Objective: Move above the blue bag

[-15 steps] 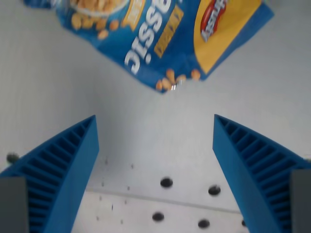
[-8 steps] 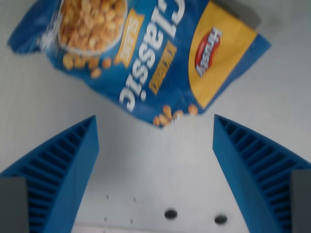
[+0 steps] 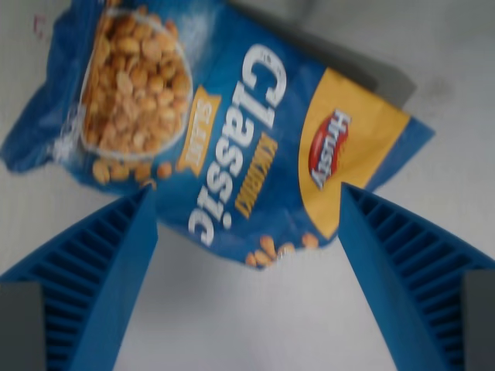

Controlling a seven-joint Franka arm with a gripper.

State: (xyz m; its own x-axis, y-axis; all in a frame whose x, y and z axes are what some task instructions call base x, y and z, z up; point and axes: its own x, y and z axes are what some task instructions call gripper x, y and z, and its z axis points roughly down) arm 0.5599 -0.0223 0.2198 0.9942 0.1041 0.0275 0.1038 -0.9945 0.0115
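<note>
claw (image 3: 247, 270) wide open and holding nothing, two ribbed blue fingers (image 3: 97, 286) at the lower corners, blue bag (image 3: 224, 139) of nuts lying flat on the white table (image 3: 247, 325), its lower edge between the fingertips

The blue bag (image 3: 224, 147) bears the word "Classic" in large white letters, running diagonally and seen sideways. A red oval logo on its yellow panel is blurred; it possibly reads "Husty". Small lettering on two yellow labels beside "Classic" is illegible.
</note>
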